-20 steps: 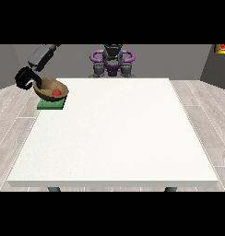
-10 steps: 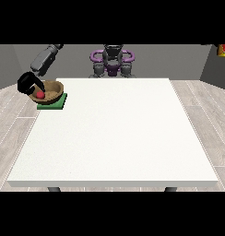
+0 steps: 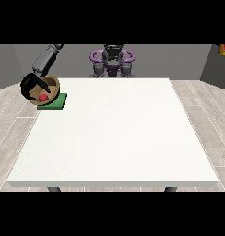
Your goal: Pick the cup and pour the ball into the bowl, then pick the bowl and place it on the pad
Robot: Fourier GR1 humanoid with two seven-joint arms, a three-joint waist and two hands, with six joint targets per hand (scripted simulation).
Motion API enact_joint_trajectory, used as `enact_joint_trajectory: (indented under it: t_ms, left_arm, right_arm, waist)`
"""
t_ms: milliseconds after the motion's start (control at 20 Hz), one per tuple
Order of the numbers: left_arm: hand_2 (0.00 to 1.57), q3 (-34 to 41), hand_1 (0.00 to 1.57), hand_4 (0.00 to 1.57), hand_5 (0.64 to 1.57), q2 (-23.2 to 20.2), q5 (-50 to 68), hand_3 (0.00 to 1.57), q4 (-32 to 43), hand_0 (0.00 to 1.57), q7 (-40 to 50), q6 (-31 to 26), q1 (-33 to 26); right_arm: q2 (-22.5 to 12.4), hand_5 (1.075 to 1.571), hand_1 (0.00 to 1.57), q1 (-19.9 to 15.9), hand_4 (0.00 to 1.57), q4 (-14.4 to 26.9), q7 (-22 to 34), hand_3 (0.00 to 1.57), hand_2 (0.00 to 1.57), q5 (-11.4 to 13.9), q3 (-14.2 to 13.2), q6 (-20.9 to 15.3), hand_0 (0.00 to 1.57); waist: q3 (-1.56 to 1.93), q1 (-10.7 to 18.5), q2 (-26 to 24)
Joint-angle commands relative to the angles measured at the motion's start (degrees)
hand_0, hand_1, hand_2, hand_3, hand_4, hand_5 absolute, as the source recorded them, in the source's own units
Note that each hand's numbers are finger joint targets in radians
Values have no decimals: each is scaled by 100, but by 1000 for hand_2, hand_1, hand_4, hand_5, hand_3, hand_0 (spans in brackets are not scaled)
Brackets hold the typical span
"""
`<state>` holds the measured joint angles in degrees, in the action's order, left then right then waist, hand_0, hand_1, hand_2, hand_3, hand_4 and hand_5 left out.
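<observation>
Now, at the view's left, our hand (image 3: 30, 86) grips the bowl (image 3: 49, 90) by its rim, tilted over the pad (image 3: 59, 101), with the ball (image 3: 42, 97) inside. We judge it stiff and light; the ball may roll.

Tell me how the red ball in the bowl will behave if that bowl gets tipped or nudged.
The red ball is round, so it would probably roll. It lies loose in the brown bowl, whose raised wall likely keeps it in unless the tilt grows steep.
</observation>
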<state>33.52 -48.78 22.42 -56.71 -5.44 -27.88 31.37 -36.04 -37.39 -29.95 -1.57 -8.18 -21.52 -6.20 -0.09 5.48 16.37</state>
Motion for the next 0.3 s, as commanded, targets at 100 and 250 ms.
enact_joint_trajectory:
  t_ms: [100, 250]
  left_arm:
    - [0, -253, 0, 1190, 1569, 416, 63, 0, -377, 0, 114, 151, -108]
    - [0, -381, 0, 1190, 1569, 412, -298, 0, 273, 0, 180, 295, -288]
  right_arm:
    - [-266, 1395, 0, -206, 0, 181, 331, 0, 0, 124, 117, 211, 0]
    - [-192, 1375, 0, -381, 200, -319, 1212, 0, 0, 328, 586, 453, 0]
  waist:
    - [12, 87, -267]
    - [-4, -370, -1129]
